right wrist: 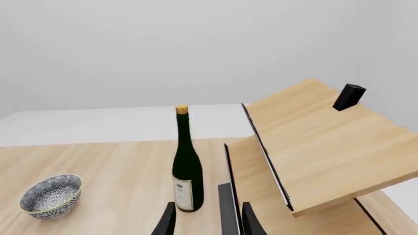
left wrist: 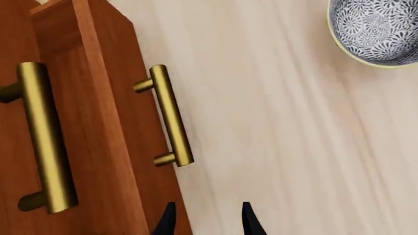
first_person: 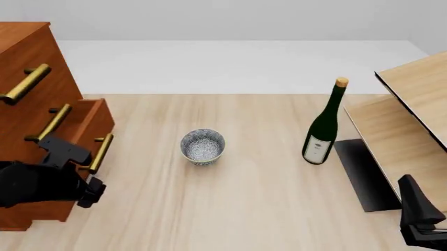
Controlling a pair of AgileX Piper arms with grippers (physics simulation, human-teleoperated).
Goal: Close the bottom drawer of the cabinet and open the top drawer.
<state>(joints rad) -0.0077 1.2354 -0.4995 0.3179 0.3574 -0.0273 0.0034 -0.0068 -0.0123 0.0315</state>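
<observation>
The cabinet [first_person: 28, 47] stands at the table's left edge. The bottom drawer [first_person: 96, 119] sticks out past the two drawers above it, and its brass handle [first_person: 101, 153] faces the table. The top drawer [first_person: 31, 65] sits flush, with its handle [first_person: 26, 83] above the middle one. My left gripper [first_person: 89, 192] is open and empty, just in front of and below the bottom drawer's handle. In the left wrist view the gripper [left wrist: 207, 220] is short of that handle [left wrist: 170, 117], but its left finger is at the drawer front [left wrist: 134, 142]. My right gripper [first_person: 412, 191] [right wrist: 207, 220] is open and empty at the near right.
A patterned bowl [first_person: 202, 147] [left wrist: 377, 29] sits mid-table. A dark wine bottle [first_person: 323, 125] [right wrist: 187, 171] stands right of centre. Pale wood furniture [first_person: 405, 120] [right wrist: 320, 142] with a black panel [first_person: 363, 172] fills the right side.
</observation>
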